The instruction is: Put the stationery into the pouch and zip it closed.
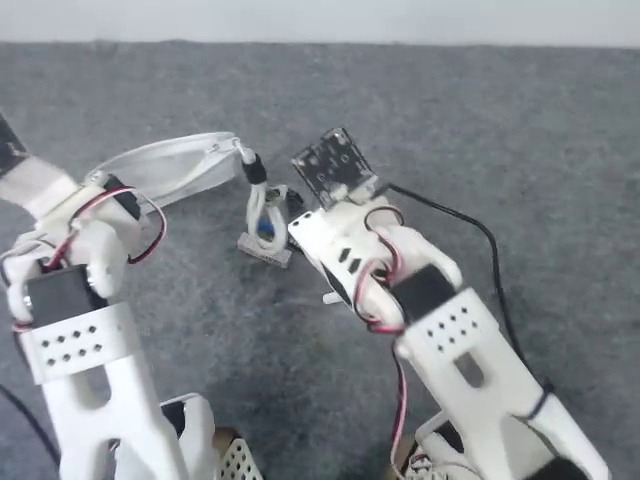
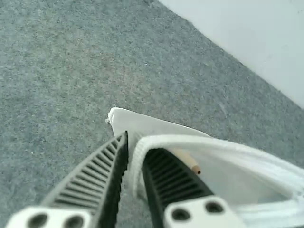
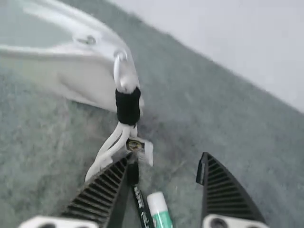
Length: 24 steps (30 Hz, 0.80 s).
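The left gripper (image 2: 135, 145) pinches the rim of the white fabric pouch (image 2: 237, 166) to hold its mouth open on the grey carpet (image 2: 71, 71), while the right gripper (image 3: 164, 160) hangs spread above the black pen (image 3: 139, 202) and green-and-white glue stick (image 3: 159, 211) beside the white pull cord (image 3: 124, 76), seemingly poised to grab the cord.

The left arm (image 1: 75, 340) and the right arm (image 1: 455, 335) were made of white plastic, each fitted with black motors, red and white wires and a plate drilled with small holes. Ribbed black fingers (image 2: 95, 178) were mounted; a black cable (image 1: 485, 240) was routed from a circuit board (image 1: 337, 165).
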Motion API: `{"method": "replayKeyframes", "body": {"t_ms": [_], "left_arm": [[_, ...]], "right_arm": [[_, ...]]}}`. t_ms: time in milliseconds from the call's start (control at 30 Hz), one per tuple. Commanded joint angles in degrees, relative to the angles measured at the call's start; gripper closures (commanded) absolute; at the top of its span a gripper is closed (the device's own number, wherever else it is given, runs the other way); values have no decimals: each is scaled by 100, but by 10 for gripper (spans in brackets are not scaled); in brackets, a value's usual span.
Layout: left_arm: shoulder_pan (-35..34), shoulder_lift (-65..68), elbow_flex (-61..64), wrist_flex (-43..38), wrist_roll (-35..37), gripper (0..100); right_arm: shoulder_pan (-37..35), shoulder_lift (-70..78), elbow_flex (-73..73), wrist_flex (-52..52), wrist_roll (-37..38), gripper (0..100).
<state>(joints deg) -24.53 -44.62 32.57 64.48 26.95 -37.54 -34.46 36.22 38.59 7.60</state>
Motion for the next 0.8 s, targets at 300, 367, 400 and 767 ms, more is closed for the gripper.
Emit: {"method": "replayKeyframes", "body": {"t_ms": [300, 367, 400, 767], "left_arm": [[-185, -26, -75, -193, 273, 988], [-185, -26, -75, -211, 273, 988], [-185, -26, -75, -211, 273, 988], [-554, -26, -75, -220, 273, 988]], "right_arm": [[75, 1824, -1371, 989, 545, 808], [84, 2062, -1538, 1121, 545, 808], [101, 2185, -1618, 1182, 545, 808], [154, 3521, -2022, 1270, 1029, 808]]}}
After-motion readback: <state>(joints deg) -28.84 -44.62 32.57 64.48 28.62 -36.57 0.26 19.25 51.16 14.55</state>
